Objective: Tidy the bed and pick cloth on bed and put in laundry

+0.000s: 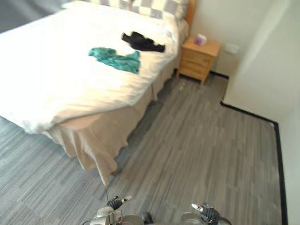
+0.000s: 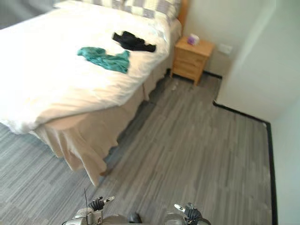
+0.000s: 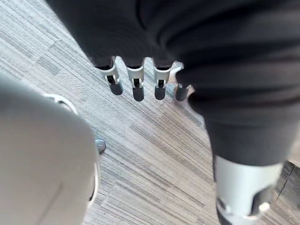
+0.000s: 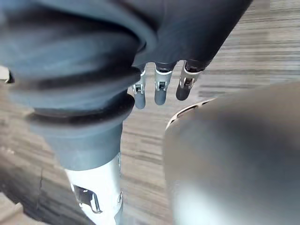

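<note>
Bed [image 1: 82, 125]: covered by a white duvet [image 1: 56, 79], slightly rumpled, with checked pillows [image 1: 154, 6] at the head. Teal cloth [image 1: 117, 59]: crumpled, lying on the duvet near the bed's side edge. Black cloth [image 1: 142, 42]: bunched, just beside the teal cloth, toward the pillows.

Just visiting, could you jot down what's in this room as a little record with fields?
Bed: white duvet
On it: teal cloth and black cloth, side by side, near the pillows
Beside it: wooden nightstand
Floor: grey planks
Left hand: open, empty, over the floor
Right hand: open, empty, over the floor
</note>
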{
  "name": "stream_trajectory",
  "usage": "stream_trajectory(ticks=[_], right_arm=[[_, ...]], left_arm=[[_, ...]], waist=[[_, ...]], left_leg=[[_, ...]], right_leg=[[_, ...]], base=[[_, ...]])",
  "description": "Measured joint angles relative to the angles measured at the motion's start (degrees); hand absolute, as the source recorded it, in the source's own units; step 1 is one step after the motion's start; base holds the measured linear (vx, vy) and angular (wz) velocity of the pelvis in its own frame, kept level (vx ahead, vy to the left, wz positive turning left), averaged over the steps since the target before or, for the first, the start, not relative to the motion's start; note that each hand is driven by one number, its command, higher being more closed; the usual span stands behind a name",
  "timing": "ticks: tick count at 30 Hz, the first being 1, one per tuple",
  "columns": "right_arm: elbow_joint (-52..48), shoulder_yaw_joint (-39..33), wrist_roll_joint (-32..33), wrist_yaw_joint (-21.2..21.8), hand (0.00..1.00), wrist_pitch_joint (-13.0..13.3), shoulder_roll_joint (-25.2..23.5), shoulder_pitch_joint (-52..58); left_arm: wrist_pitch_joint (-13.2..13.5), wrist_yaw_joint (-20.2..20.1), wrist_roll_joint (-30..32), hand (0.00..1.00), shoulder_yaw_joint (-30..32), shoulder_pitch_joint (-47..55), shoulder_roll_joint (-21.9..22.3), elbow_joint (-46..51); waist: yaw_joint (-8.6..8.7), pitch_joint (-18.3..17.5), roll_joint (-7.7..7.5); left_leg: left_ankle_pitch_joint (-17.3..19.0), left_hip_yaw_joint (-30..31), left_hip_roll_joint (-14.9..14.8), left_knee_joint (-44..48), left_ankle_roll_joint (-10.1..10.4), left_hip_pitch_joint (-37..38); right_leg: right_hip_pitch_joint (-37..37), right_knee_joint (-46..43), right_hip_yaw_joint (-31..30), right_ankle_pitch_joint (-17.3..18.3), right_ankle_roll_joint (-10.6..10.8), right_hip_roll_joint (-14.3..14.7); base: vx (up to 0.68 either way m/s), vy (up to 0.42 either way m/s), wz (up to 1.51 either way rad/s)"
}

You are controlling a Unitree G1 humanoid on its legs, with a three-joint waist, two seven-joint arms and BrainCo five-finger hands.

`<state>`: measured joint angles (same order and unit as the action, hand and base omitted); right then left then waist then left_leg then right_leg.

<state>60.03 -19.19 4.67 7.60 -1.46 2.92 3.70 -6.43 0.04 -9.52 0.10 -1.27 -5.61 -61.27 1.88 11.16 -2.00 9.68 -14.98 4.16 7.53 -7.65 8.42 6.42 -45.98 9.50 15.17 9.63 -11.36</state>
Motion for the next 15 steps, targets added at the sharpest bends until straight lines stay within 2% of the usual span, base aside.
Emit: stream_trajectory(ticks=[1, 2, 4, 5, 6, 7, 8, 9, 10, 11, 12, 13, 14, 15], right_arm=[[-0.99, -0.24, 1.82, -0.25, 0.0, 0.38, -0.29, 1.31], [-1.25, -0.39, 2.79, -0.4, 0.0, 0.71, -0.41, 2.08], [-1.44, -0.41, 4.44, -0.84, 0.0, 1.58, -0.71, 3.08], [-1.54, 0.06, 4.41, -0.97, 0.0, 1.75, -0.67, 3.09], [-1.92, 0.98, 4.26, -1.26, 0.0, 2.12, -0.56, 3.34], [-1.99, 2.85, 3.97, -1.28, 0.0, 2.28, -0.62, 3.56], [-1.96, 3.46, 3.84, -1.12, 0.0, 2.13, 0.77, 3.13], [-2.02, 4.0, 3.69, -1.13, 0.0, 2.09, 1.49, 2.69], [-2.1, 4.92, 3.76, -1.43, 0.0, 1.71, 2.44, 2.43], [-2.47, 5.13, 3.89, -1.42, 0.0, 1.15, 2.98, 2.37], [-2.49, 5.17, 4.34, -1.44, 0.0, 0.92, 3.09, 2.34], [-2.8, 5.68, 5.07, -1.57, 0.0, 0.32, 3.2, 2.28], [-3.07, 5.99, 5.55, -1.59, 0.0, -0.23, 3.22, 2.57], [-3.11, 6.03, 5.59, -1.64, 0.0, -0.49, 3.22, 2.7]], left_arm=[[-0.02, -0.15, 0.02, 0.0, 0.29, -0.2, 0.88, 0.07], [-0.03, -0.21, 0.0, 0.0, 0.76, -0.59, 1.42, 0.17], [-0.86, -0.1, -0.06, 0.0, 4.34, -0.47, 2.6, 0.44], [-1.0, -0.09, -0.05, 0.0, 5.29, -0.2, 2.75, 0.77], [-1.19, -0.11, -0.06, 0.0, 6.62, 0.31, 3.02, 1.4], [-1.19, 0.03, -1.2, 0.0, 8.79, 1.83, 3.12, 2.8], [-1.18, 0.15, -1.69, 0.0, 10.08, 2.05, 4.44, 2.75], [-1.1, 0.02, -2.1, 0.0, 10.78, 2.49, 5.03, 2.83], [-0.54, -0.05, -2.21, 0.0, 12.15, 2.67, 6.08, 2.97], [-0.33, -0.1, -2.22, 0.0, 13.42, 2.66, 6.84, 3.0], [-0.14, -0.18, -2.2, 0.0, 13.88, 2.61, 7.01, 3.08], [0.15, -0.34, -2.16, 0.0, 15.26, 2.59, 7.15, 3.55], [0.42, -0.68, -2.17, 0.0, 16.16, 2.67, 6.9, 4.14], [0.53, -0.95, -2.16, 0.0, 16.46, 2.75, 6.87, 4.44]], waist=[[0.65, -0.02, 0.49], [0.7, -0.09, 0.69], [0.56, -0.14, 1.21], [0.54, -0.2, 1.16], [0.44, -0.29, 1.08], [0.01, -1.17, -0.13], [0.14, -1.67, 1.32], [0.02, -2.17, 2.35], [-0.17, -2.29, 3.56], [-0.2, -2.29, 4.54], [-0.21, -2.29, 4.85], [-0.27, -2.23, 4.99], [-0.56, -1.91, 4.4], [-0.84, -1.97, 4.54]], left_leg=[[0.37, 4.66, -0.06, -0.76, 0.7, 0.48], [0.8, 6.97, -0.02, -0.95, 1.36, 0.71], [2.53, 13.92, -0.21, -0.22, 3.14, 2.7], [3.3, 14.93, -0.3, 0.45, 3.79, 3.23], [4.92, 16.09, -0.72, 2.02, 4.61, 3.79], [7.29, 15.73, -1.06, 4.93, 7.91, 4.24], [8.33, 15.03, -3.32, 6.96, 8.69, 4.18], [8.06, 13.99, -4.47, 8.16, 9.13, 3.82], [7.28, 12.37, -6.31, 11.35, 10.42, 3.03], [6.58, 10.83, -8.21, 17.03, 11.43, 1.18], [5.81, 10.09, -9.21, 20.9, 12.01, -0.25], [2.81, 7.88, -11.58, 29.76, 11.81, -4.2], [0.75, 4.01, -15.12, 37.46, 11.83, -7.37], [1.28, 1.08, -17.46, 39.7, 11.66, -8.18]], right_leg=[[1.97, 7.96, -1.72, -0.04, -0.46, 1.51], [2.76, 12.32, -3.24, -0.41, -0.81, 2.26], [4.72, 25.2, -9.11, -5.28, -3.19, 3.6], [4.95, 26.96, -9.96, -6.7, -3.76, 3.76], [4.97, 28.72, -10.63, -9.27, -4.6, 4.3], [4.4, 30.95, -10.34, -17.16, -6.19, 4.86], [3.48, 29.45, -8.61, -16.17, -5.22, 5.69], [3.21, 29.32, -7.66, -15.74, -6.12, 6.35], [1.44, 30.13, -5.76, -14.6, -7.55, 6.98], [-1.34, 31.76, -3.67, -13.34, -8.18, 7.57], [-2.81, 32.51, -2.65, -12.69, -8.46, 7.77], [-5.67, 33.89, -0.71, -11.41, -8.92, 7.98], [-8.45, 35.44, 0.89, -10.62, -9.61, 8.17], [-9.82, 36.36, 1.81, -10.43, -9.85, 8.34]], base=[[0.36, -0.068, 1.96], [0.36, -0.112, 1.9], [0.4, -0.168, 1.57], [0.46, -0.231, 1.18], [0.58, -0.34, 1.04], [0.58, -0.352, 1.06], [0.47, -0.292, 0.82], [0.35, -0.225, 0.55], [0.42, -0.296, 0.55], [0.41, -0.311, 0.61], [0.34, -0.306, 0.77], [0.31, -0.317, 0.75], [0.24, -0.253, 0.71], [0.22, -0.26, 0.62]])
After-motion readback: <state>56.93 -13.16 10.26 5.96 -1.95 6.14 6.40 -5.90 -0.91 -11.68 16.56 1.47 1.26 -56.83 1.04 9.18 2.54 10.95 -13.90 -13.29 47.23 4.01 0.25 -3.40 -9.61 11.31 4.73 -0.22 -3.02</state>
